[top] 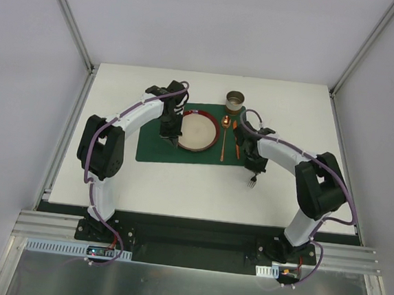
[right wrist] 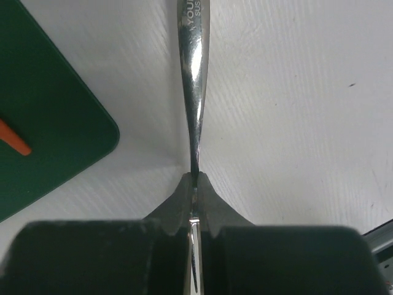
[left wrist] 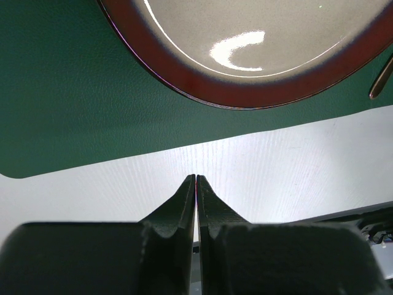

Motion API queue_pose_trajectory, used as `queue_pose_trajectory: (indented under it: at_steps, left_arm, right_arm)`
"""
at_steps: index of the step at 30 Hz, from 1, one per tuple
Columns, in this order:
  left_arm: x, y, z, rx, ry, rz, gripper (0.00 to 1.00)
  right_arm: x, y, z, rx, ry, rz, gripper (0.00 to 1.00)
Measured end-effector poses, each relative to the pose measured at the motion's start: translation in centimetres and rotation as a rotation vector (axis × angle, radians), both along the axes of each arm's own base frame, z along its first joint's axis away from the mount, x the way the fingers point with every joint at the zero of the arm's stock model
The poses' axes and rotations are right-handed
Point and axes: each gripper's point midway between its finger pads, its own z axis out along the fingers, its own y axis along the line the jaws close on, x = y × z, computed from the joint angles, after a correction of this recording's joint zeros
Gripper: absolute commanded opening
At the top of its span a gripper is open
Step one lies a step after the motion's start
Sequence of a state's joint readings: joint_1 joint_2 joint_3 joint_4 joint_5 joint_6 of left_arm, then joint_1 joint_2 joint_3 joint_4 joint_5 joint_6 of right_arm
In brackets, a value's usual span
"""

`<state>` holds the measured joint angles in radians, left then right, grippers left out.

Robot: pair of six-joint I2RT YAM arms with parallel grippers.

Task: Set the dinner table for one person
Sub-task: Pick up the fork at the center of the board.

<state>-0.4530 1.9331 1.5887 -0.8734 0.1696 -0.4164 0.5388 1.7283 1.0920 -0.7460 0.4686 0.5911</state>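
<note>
A red-rimmed cream plate (top: pixel 198 132) lies on a dark green placemat (top: pixel 154 151) on the white dinner table (top: pixel 112 174). A copper spoon (top: pixel 223 144) and an orange-handled knife (top: pixel 237 143) lie on the mat to the right of the plate. My left gripper (top: pixel 172 140) is shut and empty at the plate's left rim; in the left wrist view the gripper (left wrist: pixel 196 178) is above the mat's edge, near the plate (left wrist: pixel 245 37). My right gripper (top: pixel 256 169) is shut on a silver fork (top: pixel 252 182) off the mat's right near corner. The right wrist view shows the gripper (right wrist: pixel 195 178) pinching the fork (right wrist: pixel 195 92).
A metal cup (top: pixel 235 100) stands on the mat at its far right corner. Aluminium frame posts (top: pixel 76 30) rise at the table's far corners. The placemat corner (right wrist: pixel 49 123) and an orange tip (right wrist: pixel 15 141) show at the left of the right wrist view.
</note>
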Motion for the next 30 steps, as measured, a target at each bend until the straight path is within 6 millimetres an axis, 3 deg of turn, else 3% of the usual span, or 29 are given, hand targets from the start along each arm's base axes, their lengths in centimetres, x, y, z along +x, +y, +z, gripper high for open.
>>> queue_pose_trajectory:
  at_steps: [5, 10, 21, 30]
  left_arm:
    - [0.0, 0.0, 0.0, 0.0, 0.0, 0.0, 0.02]
    - [0.0, 0.0, 0.0, 0.0, 0.0, 0.0, 0.02]
    - [0.5, 0.9, 0.2, 0.046, -0.035, 0.017, 0.02]
    - [0.7, 1.8, 2.5, 0.059, -0.11, 0.055, 0.02]
  right_arm:
    - [1.4, 0.8, 1.7, -0.055, -0.027, 0.075, 0.0]
    - [2.0, 3.0, 2.4, -0.072, -0.024, 0.188, 0.0]
    - [2.5, 10.5, 2.1, -0.052, 0.016, 0.456, 0.0]
    - [3.2, 15.9, 3.5, 0.024, -0.01, 0.631, 0.0]
